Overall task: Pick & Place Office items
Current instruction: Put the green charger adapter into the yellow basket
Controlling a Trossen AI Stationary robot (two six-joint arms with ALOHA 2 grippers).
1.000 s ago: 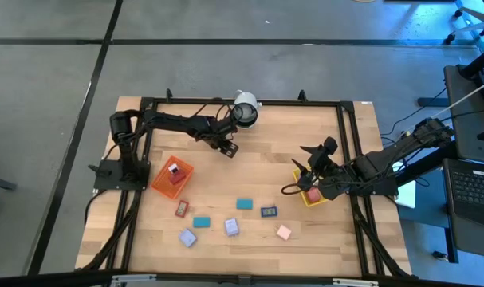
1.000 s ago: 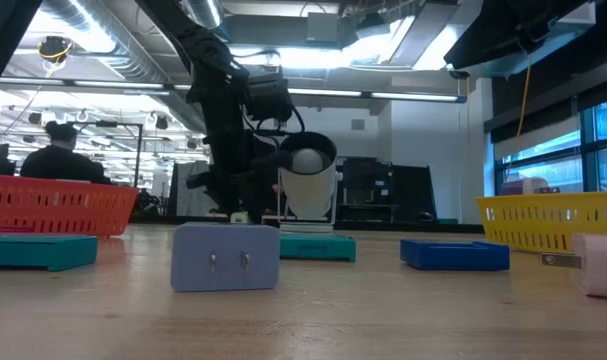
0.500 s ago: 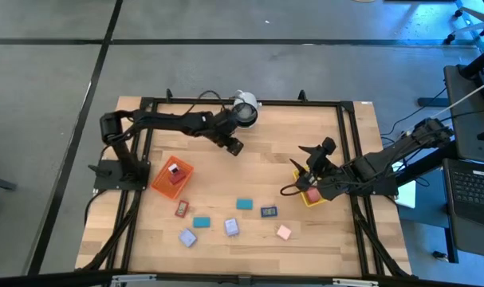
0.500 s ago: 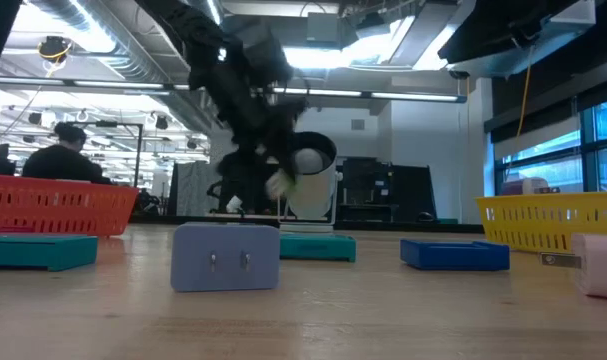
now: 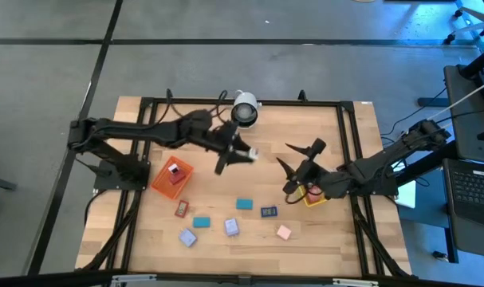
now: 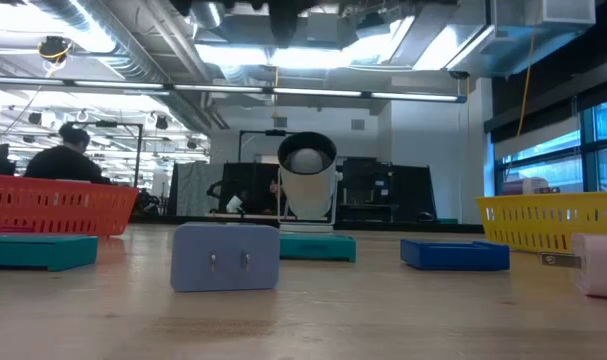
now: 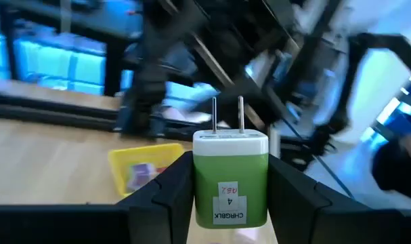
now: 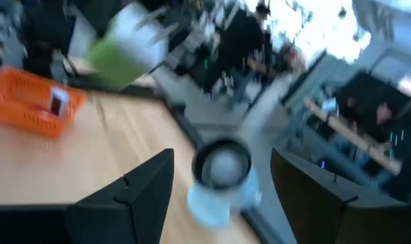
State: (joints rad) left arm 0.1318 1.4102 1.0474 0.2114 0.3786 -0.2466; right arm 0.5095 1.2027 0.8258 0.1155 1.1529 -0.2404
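My left gripper (image 5: 240,154) hovers above the table's middle, shut on a green charger block (image 7: 230,177) with a white top and two prongs. My right gripper (image 5: 288,169) is open and empty in the air, just left of the yellow tray (image 5: 312,195); its fingers (image 8: 147,196) stand wide apart. It sees the green block (image 8: 120,49) farther off. Other office items lie flat near the table's near edge: red (image 5: 181,209), teal (image 5: 202,222), teal (image 5: 244,204), lavender (image 5: 186,237), lavender (image 5: 231,227), dark blue (image 5: 269,212), pink (image 5: 284,232). My left gripper pinches the charger block by the two opposite sides of its green body (image 7: 200,186), between the two fingers (image 7: 171,196). The fingers point toward the table's right side. The block is lifted clear, its white pronged end (image 7: 229,139) pointing away from the wrist.
The orange tray (image 5: 163,183) at the table's left holds a red item (image 5: 175,172). The yellow tray (image 7: 124,163) holds a pink piece. A white round camera (image 5: 245,112) stands at the far edge. People sit in the room beyond (image 6: 58,160).
My left gripper has risen out of the low view, drifted a little toward the table's right and turned about, carrying the green block. My right gripper has lifted and moved left, away from the yellow tray toward the table's middle.
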